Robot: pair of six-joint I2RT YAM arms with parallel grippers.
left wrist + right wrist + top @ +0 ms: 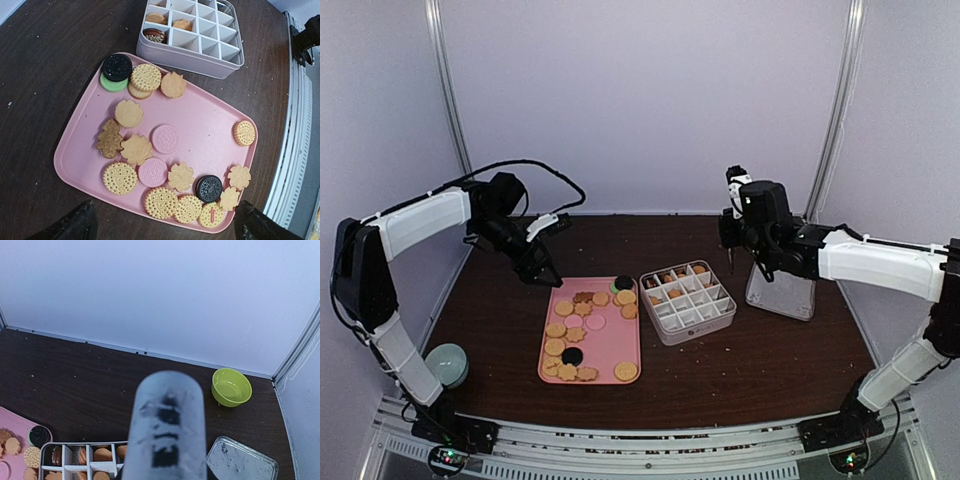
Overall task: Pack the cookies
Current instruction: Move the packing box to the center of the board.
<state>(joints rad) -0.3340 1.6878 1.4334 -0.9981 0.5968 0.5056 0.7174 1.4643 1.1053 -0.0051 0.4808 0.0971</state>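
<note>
One pale grey-green bowl (447,363) sits at the near left edge of the dark table (500,390). Farther back, the left claw (542,266) hangs by the far left corner of one pink tray (200,120), its two fingers (75,226) spread wide with nothing between them. Most of the cookies (136,149) lie on this tray, about nineteen in all. Two are black, two pink, one green and half under a black one, and one darker brown. The rest are golden, roughly seven rounds and six flower shapes. Just right of the tray stands one white box (705,322) divided into small compartments. Several on its far and left sides hold more cookies, too small to count. The right claw (732,252) hovers by the box's far right corner. A blurred grey shape fills its own camera, and its jaws are nearly closed. One clear lid (782,295) lies right of the box, and one lime-green bowl (231,386) sits far right near the wall.
</note>
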